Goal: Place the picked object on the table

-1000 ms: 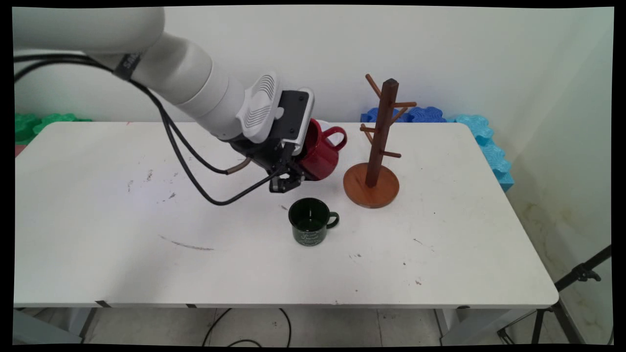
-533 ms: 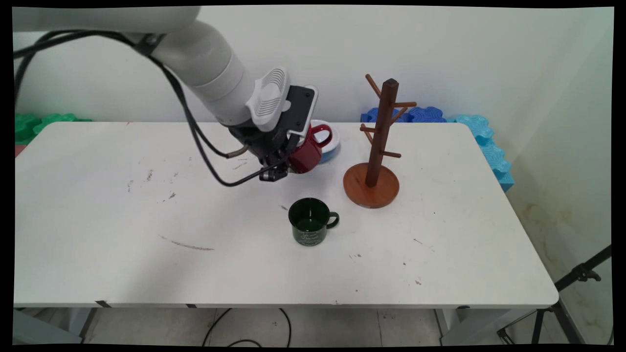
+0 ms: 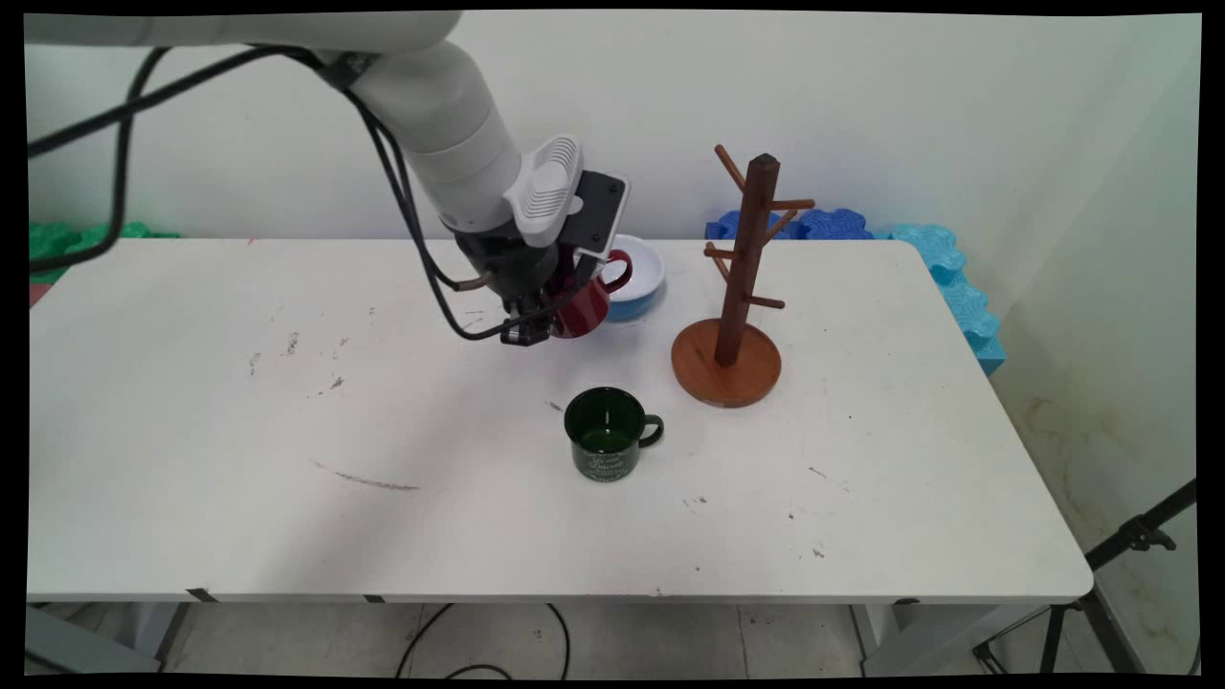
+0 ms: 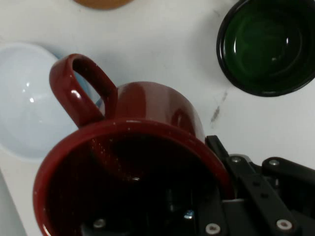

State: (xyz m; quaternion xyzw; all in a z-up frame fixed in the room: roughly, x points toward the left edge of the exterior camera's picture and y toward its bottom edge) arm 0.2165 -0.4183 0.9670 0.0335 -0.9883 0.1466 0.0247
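I hold a red mug [image 3: 580, 304] over the desk [image 3: 239, 431].
My gripper [image 3: 536, 330] is clamped on its rim, beside the white bowl [image 3: 639, 277]; green mug [image 3: 607, 433] sits nearer.

My black two-finger gripper [image 3: 539, 328] grips a glossy dark red ceramic mug [image 4: 147, 162], its inside shading almost to black. Just behind the mug sits a round bowl [image 3: 639, 279], white inside and pale blue outside. In front of the mug stands a dark green enamel mug [image 3: 606, 445] with pale lettering on its side. To the right of the red mug rises a reddish-brown wooden mug tree [image 3: 742, 287] on an orange-brown round base. The white table [image 3: 239, 478] under the mug carries grey scuffs, and bright blue foam blocks [image 3: 943, 277] and green foam blocks [image 3: 57, 244] lie behind it.
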